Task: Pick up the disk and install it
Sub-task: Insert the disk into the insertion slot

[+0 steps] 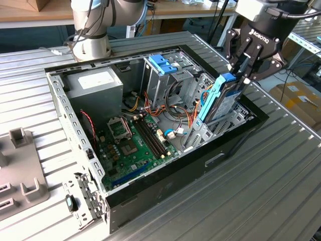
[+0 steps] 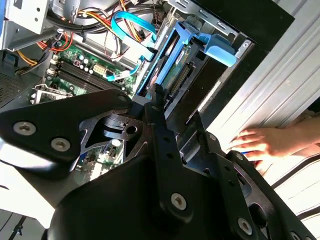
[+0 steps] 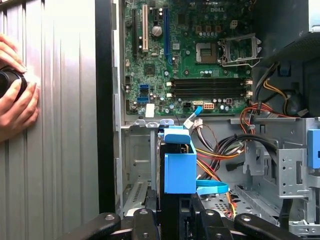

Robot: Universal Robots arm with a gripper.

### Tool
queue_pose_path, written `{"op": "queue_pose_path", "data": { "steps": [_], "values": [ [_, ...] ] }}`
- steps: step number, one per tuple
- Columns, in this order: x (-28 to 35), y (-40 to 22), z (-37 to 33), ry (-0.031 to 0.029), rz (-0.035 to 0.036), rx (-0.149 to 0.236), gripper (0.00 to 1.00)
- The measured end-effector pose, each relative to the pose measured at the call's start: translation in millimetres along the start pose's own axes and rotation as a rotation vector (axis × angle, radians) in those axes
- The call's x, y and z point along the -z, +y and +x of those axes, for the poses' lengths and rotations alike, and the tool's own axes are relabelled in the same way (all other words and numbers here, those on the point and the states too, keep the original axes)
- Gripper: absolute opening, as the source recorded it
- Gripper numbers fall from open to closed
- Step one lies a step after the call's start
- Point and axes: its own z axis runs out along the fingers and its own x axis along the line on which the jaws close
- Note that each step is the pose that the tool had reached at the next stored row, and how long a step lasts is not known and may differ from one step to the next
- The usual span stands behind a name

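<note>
The flat grey metal disk in its bright blue plastic carrier [image 1: 220, 100] is held on edge, pinched at its upper end by the black robot hand [image 1: 241, 74]. Its lower end is at the drive bay, at the exterior view's right of the open black desktop case [image 1: 165, 186]. It is tilted, so it could be jammed on the bay's metal edges. The orange and blue cables [image 1: 186, 119] just beside could be trapped. A person's fingers [image 2: 248, 136] beside the case could be struck.
</note>
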Motion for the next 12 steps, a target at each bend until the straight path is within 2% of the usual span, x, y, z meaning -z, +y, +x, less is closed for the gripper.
{"op": "queue_pose_path", "data": {
  "steps": [12],
  "values": [
    [-24.2, -0.2, -0.8, -0.0001, 0.0000, 0.000, 0.35]
  ]
}}
